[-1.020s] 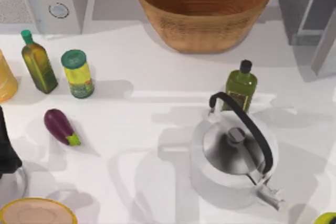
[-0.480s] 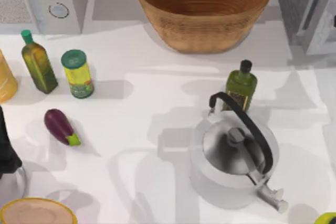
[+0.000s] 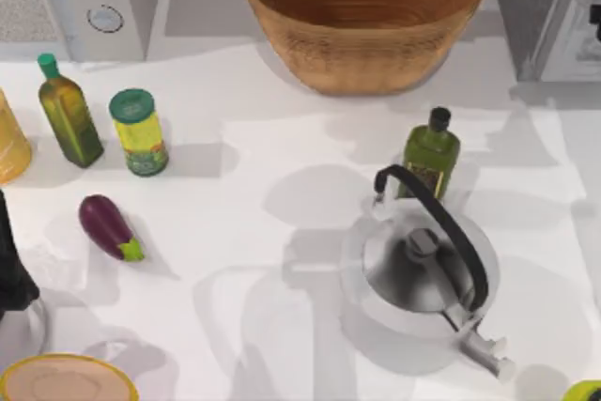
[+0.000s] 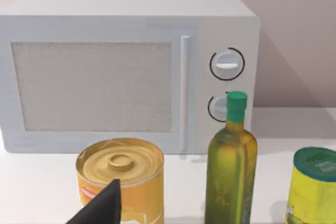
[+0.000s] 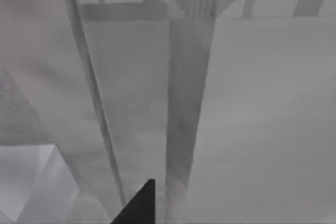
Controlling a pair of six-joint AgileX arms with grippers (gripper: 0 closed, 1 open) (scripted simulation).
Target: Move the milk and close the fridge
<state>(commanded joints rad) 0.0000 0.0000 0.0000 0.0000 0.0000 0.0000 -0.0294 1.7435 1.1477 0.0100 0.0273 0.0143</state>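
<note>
The right gripper [image 5: 139, 205] is pressed close against the fridge [image 3: 549, 16] door, upper right; its opening cannot be told.

A white surface [image 3: 235, 232] carries soft grey shadows under even light; a plain pale wall [image 4: 294, 35] rises behind it.

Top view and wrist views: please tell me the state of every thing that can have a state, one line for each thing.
fridge: door nearly shut, a narrow gap showing in the right wrist view.
microwave: door shut.
kettle: upright, lid on, handle raised.
green-capped oil bottle: upright, capped.
black-capped oil bottle: upright, capped.
green-lidded jar: upright, lid on.
yellow can: upright, closed.
eggplant: lying on its side.
basket: upright, empty.
</note>
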